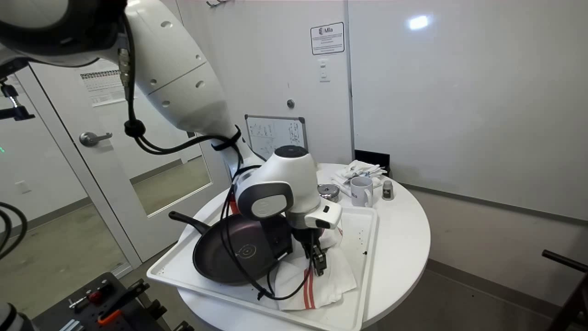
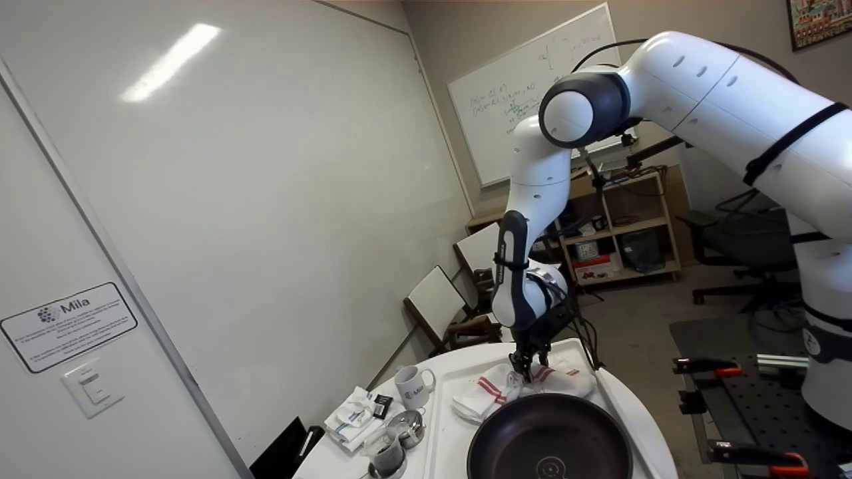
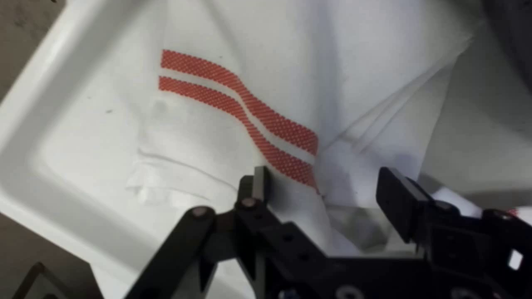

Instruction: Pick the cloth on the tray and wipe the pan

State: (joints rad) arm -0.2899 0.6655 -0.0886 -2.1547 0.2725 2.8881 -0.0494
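Note:
The cloth (image 1: 337, 280), a white towel with red stripes, lies rumpled in a corner of the white tray (image 1: 370, 257). It also shows in an exterior view (image 2: 571, 381) and fills much of the wrist view (image 3: 199, 133). The black pan (image 1: 229, 257) lies beside it on the tray, its handle pointing away from the cloth; it also shows in an exterior view (image 2: 552, 436). My gripper (image 3: 322, 178) points down, low over the cloth near the stripes. Its fingers are wide apart with nothing gripped. Whether the fingertips touch the cloth I cannot tell.
A smaller white-and-red cloth (image 2: 476, 402) lies on the tray near the gripper. A mug (image 1: 362, 191), a metal pot (image 1: 329, 192), a small shaker (image 1: 387, 190) and folded white cloths (image 2: 353, 418) stand beyond the tray edge. The arm's cable hangs over the pan.

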